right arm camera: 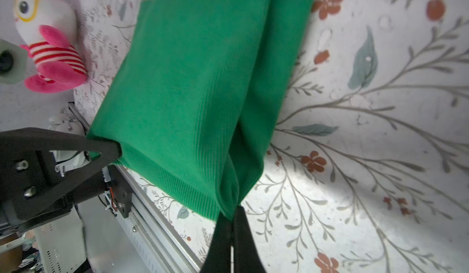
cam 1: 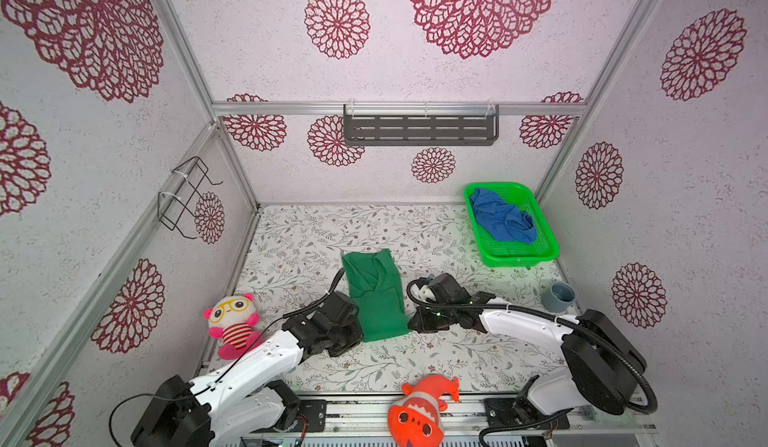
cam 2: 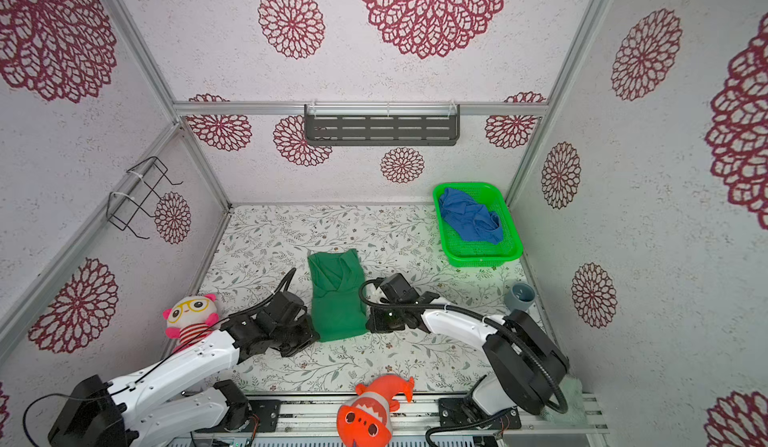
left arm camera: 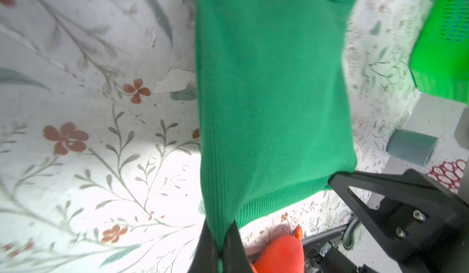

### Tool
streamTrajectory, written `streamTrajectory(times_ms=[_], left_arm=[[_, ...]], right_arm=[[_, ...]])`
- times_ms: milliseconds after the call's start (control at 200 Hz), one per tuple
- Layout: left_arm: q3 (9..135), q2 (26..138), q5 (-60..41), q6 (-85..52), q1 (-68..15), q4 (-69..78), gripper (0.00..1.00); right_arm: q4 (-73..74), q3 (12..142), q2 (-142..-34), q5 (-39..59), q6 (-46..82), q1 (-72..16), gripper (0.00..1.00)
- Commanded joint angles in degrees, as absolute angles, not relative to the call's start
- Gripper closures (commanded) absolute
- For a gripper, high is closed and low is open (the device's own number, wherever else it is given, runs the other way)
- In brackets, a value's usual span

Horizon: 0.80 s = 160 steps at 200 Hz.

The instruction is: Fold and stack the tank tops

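The dark green tank top lies folded lengthwise into a narrow strip in the middle of the table, neck end toward the back wall. My left gripper is shut on the near left corner of its hem. My right gripper is shut on the near right corner of the same hem. Each wrist view shows the green cloth pinched between black fingertips. The royal blue tank top lies crumpled in the bright green basket.
The basket stands at the back right of the table. A grey cup sits by the right wall. A pink and white plush lies at the left edge and an orange plush fish at the front rail.
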<state>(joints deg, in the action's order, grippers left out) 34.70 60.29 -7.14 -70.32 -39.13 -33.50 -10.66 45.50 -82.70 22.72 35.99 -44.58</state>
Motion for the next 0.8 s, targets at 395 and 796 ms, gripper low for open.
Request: streamTrajectory(times_ms=[395,796], left_arm=[[47.25,65.04,-9.87,-53.59,-23.92,-40.13,1.0],[57.0,78.53,-14.28,-44.08,-17.17,-35.96,1.0]], right_arm=[[-14.06,57.62,-81.47,18.81,27.66,-44.56,1.0],[-13.32,67.24,-90.74,17.94,22.52,-40.5,1.0]])
